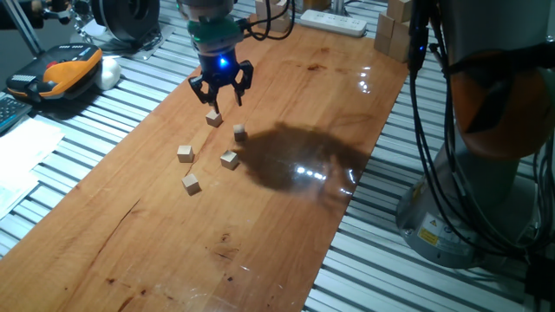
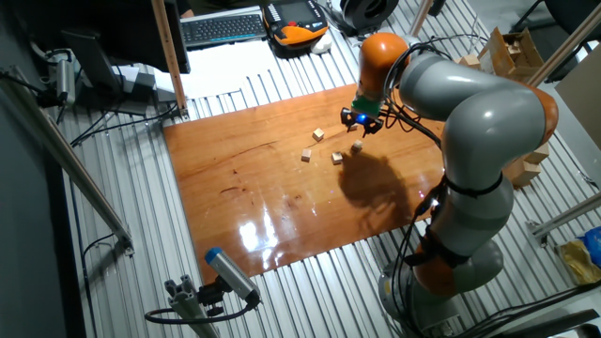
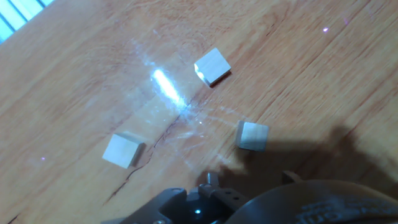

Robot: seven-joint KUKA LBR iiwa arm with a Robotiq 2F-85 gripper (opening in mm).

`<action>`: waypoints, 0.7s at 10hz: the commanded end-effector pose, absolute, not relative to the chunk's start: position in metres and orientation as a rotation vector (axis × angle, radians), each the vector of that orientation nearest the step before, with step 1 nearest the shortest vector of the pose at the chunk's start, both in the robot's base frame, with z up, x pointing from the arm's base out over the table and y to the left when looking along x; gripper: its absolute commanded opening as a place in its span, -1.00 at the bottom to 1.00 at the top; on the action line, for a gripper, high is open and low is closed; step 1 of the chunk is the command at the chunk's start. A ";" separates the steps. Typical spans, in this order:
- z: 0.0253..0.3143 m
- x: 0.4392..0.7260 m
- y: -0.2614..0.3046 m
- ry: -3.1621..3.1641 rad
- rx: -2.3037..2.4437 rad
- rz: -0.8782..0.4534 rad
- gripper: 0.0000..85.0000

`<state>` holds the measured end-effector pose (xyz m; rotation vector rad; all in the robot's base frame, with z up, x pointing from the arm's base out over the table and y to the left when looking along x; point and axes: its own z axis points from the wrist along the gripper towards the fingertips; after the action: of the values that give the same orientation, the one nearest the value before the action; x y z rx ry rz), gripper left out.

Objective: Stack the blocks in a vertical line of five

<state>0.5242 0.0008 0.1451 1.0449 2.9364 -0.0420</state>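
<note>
1. State: gripper (image 1: 220,90) hovers over the wooden board (image 1: 286,243) with its jaws part open and nothing between them. No block is lifted and nothing is stacked yet.
2. Landmark: the block under the gripper (image 1: 213,119), the one closest to the fingertips. It sits flat on the board, just below the open jaws and not touching them.
3. Other blocks, relative to that one in the one fixed view: second block (image 1: 240,133) just beside it toward the arm's shadow; third block (image 1: 229,159) nearer the camera from there; fourth block (image 1: 186,153) nearer the camera on the other side; fifth block (image 1: 191,183) nearest the camera. All are apart from each other, none touching.
4. Hand view shows only three cubes, each rotated differently. Cannot tell which one matches the landmark, so don't use it alone for targeting.
5. Judgement: the step in hand is the first pick. Centre the fingers over the landmark block, rotate the wrist so the pads meet two parallel faces rather than corners, then descend straight.
6. Close low on the cube, but keep the fingertips off the board.
7. Risk: the second block is close, so an open finger could nudge it on descent. Keep the jaw axis pointing away from it.
8. Pick a base block with free space around it for the stack.
</note>
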 end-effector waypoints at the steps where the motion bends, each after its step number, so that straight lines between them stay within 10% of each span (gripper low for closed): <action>1: 0.142 0.525 -0.001 2.934 1.047 -0.043 0.20; 7: 0.136 0.529 -0.009 2.938 1.043 -0.021 0.20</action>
<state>0.5289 -0.0089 0.1361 1.0430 2.9382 -0.0224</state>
